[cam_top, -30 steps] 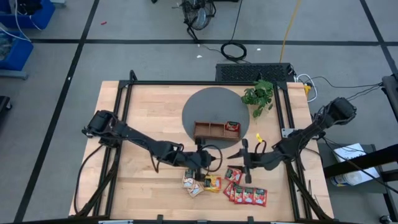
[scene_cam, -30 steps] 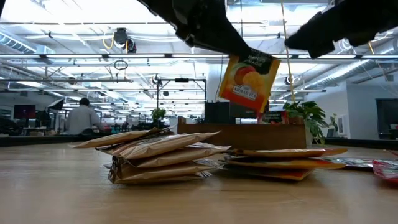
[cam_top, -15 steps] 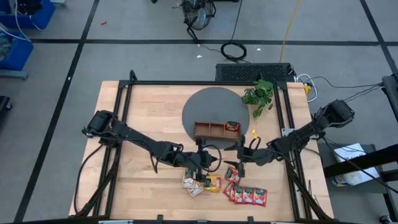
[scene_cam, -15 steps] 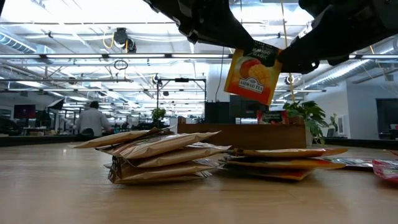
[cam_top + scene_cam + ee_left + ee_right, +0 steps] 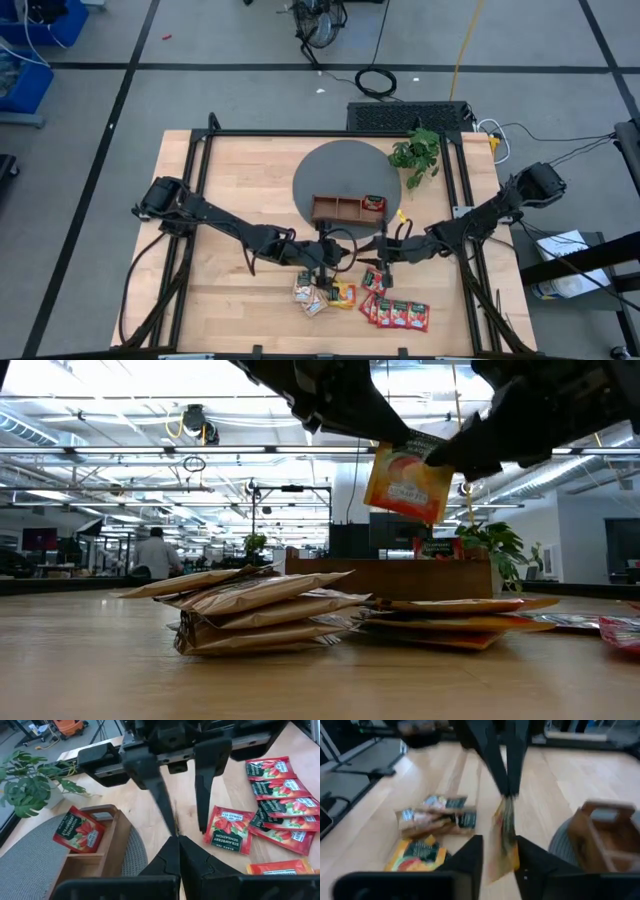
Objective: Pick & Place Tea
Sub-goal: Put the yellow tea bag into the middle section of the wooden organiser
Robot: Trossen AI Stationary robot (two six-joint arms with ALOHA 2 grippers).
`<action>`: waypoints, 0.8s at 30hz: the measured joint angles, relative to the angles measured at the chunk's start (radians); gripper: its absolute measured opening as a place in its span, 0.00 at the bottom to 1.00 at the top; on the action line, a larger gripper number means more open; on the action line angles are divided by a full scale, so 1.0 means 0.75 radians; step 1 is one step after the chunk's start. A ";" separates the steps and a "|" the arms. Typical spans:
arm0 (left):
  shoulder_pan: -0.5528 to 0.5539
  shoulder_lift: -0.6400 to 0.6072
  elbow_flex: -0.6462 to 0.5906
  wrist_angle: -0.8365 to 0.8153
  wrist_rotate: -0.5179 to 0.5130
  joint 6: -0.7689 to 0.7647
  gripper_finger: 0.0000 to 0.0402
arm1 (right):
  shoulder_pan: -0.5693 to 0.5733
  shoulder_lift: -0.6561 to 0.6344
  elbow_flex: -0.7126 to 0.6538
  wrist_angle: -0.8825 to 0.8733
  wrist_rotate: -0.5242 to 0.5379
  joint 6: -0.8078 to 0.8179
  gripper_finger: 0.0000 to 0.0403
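Left hand (image 5: 385, 435): clamped on an orange sachet (image 5: 408, 478), dangling it clear of the surface (image 5: 320, 680) for handover.
Right hand (image 5: 450, 455): fingers apart around its edge.

Materials as I see them around the left gripper (image 5: 395, 442) and right gripper (image 5: 440, 455).
Glossy printed foil-like orange sachet (image 5: 407, 482) pinched under matt black fingers; below lies pale, smooth-grained wooden table (image 5: 240, 170); beyond, brown satin wooden tray (image 5: 107, 852) on matt grey mat (image 5: 335, 165); beside them, shiny red sachets (image 5: 280, 802).
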 joint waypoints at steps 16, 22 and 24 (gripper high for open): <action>-0.001 0.000 0.000 -0.008 0.006 0.033 0.11 | -0.002 -0.006 0.001 -0.009 -0.036 -0.052 0.00; -0.009 -0.005 0.000 -0.028 -0.001 0.103 0.21 | -0.004 -0.006 0.001 -0.064 -0.032 -0.054 0.00; -0.020 -0.045 -0.002 -0.156 0.000 0.102 0.23 | -0.009 -0.006 0.001 -0.082 -0.030 -0.058 0.00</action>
